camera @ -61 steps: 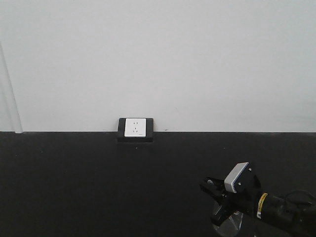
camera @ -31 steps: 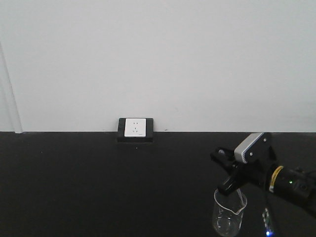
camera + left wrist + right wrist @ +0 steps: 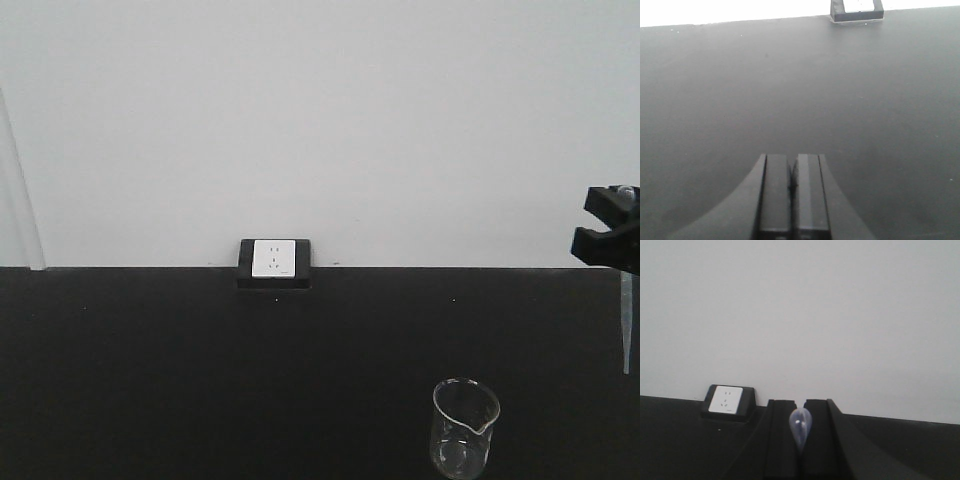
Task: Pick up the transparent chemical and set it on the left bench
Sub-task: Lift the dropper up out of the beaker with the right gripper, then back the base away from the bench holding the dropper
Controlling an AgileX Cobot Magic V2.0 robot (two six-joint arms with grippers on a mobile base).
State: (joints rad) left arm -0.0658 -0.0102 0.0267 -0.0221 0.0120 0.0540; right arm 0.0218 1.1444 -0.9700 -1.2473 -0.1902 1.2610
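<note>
Front: beaker (image 3: pixel 465 428) on open bench (image 3: pixel 200 380); rod (image 3: pixel 627 320) in jaws.

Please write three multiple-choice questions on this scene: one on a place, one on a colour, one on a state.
1. Where is the beaker? A. on the black bench B. in a gripper C. in a sink
2. What colour is the socket faceplate? A. red B. white C. blue
3. The right gripper is: A. open B. shut on the clear rod C. holding the beaker
Key: 1A, it stands on the bench; 2B, white plate, black frame; 3B, rod tip pinched between its fingers.
</note>
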